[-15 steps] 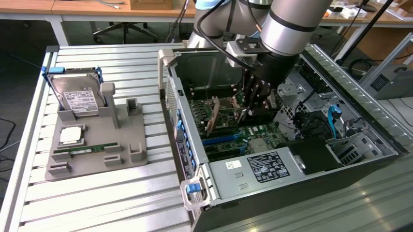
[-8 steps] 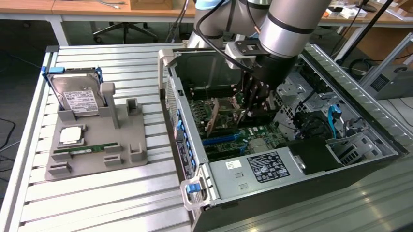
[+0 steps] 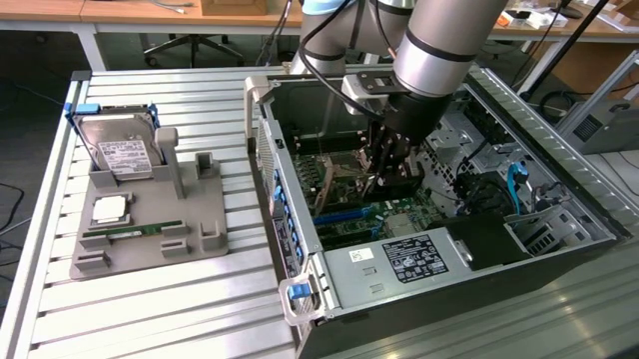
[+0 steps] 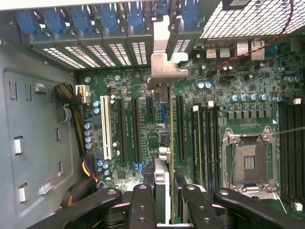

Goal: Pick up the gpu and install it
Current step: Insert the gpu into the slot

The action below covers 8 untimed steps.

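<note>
- Grey-sleeved robot arm reaches down into the open black-and-silver computer case (image 3: 559,202), which lies on its side on the ribbed aluminium table (image 3: 150,314).
- Its black gripper (image 3: 387,166) is inside the case, low over the green motherboard (image 3: 394,213), and its dark fingers (image 4: 142,205) are pinched on the gpu (image 4: 163,143) — a thin flat card with a dark board and a silver metal end bracket.
- In the wrist view the card is seen edge-on, upright between the fingers, running from them towards the case's rear wall; its silver bracket (image 4: 164,67) stands at the row of perforated slot covers with blue latches (image 4: 109,21).
- Long black expansion slots (image 4: 136,129) and one white slot (image 4: 104,129) lie just beside the card on the motherboard; the card's lower edge is over one of the black slots, but whether it is seated I cannot tell.
- An empty silver CPU socket (image 4: 249,162) sits on the other side of the card, with black memory slots (image 4: 205,143) between them.
- At the exterior view's left, well apart from the case, a grey plastic parts holder (image 3: 150,224) stands on the table — it carries a silver hard drive with a white label and blue frame (image 3: 118,146), a square silver processor chip (image 3: 110,209) and a narrow green RAM stick (image 3: 135,232).
- A silver power-supply box with a dark label (image 3: 405,262) fills the near corner of the case.
</note>
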Motion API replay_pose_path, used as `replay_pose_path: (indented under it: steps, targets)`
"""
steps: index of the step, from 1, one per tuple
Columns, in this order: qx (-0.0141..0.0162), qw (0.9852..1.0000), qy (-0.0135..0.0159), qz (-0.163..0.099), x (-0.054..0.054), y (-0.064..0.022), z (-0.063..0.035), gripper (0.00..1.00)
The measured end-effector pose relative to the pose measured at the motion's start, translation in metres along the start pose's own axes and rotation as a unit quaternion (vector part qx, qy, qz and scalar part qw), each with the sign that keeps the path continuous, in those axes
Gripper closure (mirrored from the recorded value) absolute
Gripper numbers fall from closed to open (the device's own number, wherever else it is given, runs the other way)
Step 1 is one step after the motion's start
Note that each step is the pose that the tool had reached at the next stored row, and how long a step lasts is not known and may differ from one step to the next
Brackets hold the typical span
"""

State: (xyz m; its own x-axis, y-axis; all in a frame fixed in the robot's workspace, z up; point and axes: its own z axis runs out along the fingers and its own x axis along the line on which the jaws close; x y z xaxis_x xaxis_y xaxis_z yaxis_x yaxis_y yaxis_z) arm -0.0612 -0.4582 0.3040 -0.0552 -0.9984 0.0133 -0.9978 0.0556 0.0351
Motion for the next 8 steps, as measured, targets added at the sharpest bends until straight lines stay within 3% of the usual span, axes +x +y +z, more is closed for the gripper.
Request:
replay_pose_path:
  steps: [8]
  targets:
    - [0.0001, 1.0, 0.0008, 0.0, 0.0, 0.0056, 0.0064, 0.73]
